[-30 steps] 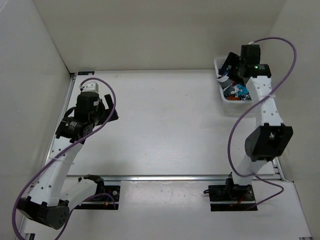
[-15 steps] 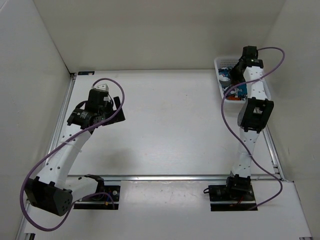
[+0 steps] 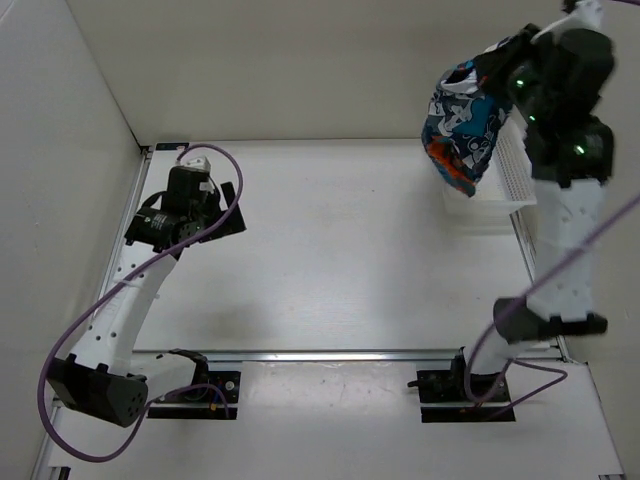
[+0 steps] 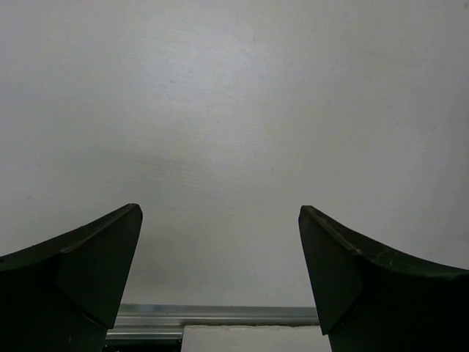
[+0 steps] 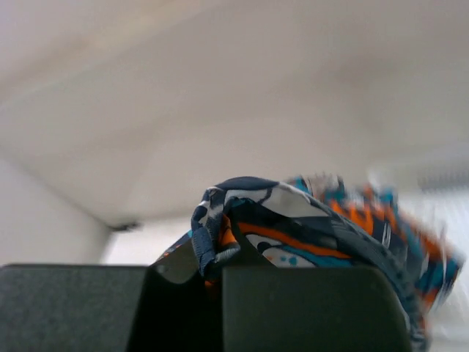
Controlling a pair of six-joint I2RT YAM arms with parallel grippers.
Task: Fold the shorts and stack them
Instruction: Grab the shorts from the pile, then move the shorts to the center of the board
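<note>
Hanging shorts pinched in the raised right tool

Standing here, I see the right tool lifted high at the far right, pressed together on a bunched edge of the shorts. The cloth hangs beneath it in a loose drape of orange, turquoise, white and black, clear of the tabletop. In the wrist's own view the two dark fingers meet, with a dark-blue hem fold nipped between them. The rest of the fabric spills out past the tips and off to one side.

Below that tool, just behind the hanging cloth, a white mesh basket stands on the tabletop. Seen from above, the lower end of the shorts overlaps the basket's edge. Whether the two touch I cannot tell.

Well apart from all this, the left tool is spread wide and held well above the white tabletop. Its fingers frame a stretch of that surface. A strip of metal rail shows between their bases. A purple cable loops along the left arm behind the tool.
</note>
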